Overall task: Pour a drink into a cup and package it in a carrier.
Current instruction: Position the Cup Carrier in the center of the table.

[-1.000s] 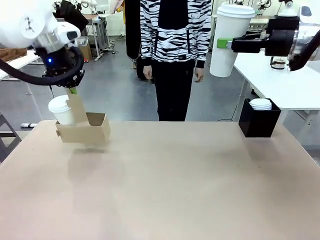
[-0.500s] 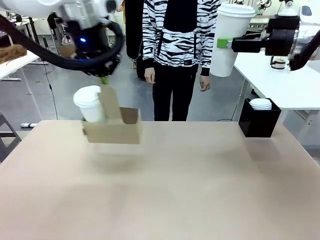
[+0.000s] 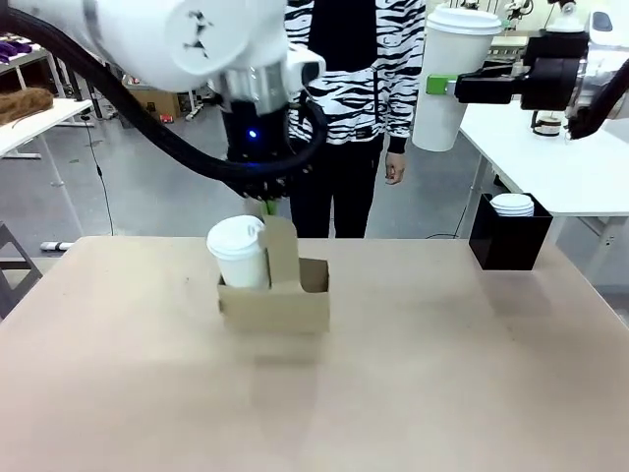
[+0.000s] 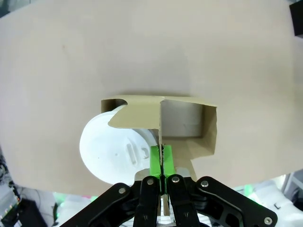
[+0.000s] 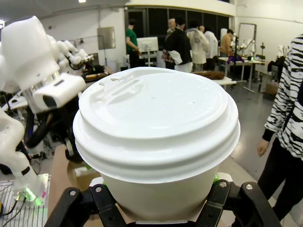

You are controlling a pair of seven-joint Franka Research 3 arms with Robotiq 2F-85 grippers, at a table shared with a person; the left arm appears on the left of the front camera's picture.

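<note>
My left gripper (image 3: pixel 267 208) is shut on the upright handle tab of the brown carrier (image 3: pixel 275 303), which hangs just above the middle of the table. One lidded white cup (image 3: pixel 241 254) stands in its left pocket; the right pocket is empty. From above, the green pads (image 4: pixel 156 160) pinch the tab, with the cup's lid (image 4: pixel 111 150) beside them and the carrier (image 4: pixel 142 113) below. High at the right, my right gripper (image 3: pixel 444 87) is shut on a second tall lidded cup (image 3: pixel 450 59), which looms close in the right wrist view (image 5: pixel 156 123). The drink is out of view.
A black box (image 3: pixel 508 241) with a stack of flat white lids (image 3: pixel 512 205) stands at the table's far right corner. A white side table (image 3: pixel 570 172) lies beyond it. A person in a zebra-striped top (image 3: pixel 359 59) stands at the far side.
My left arm has carried the carrier and its cup from the table's far left to the middle. The right arm and its cup have stayed still.
</note>
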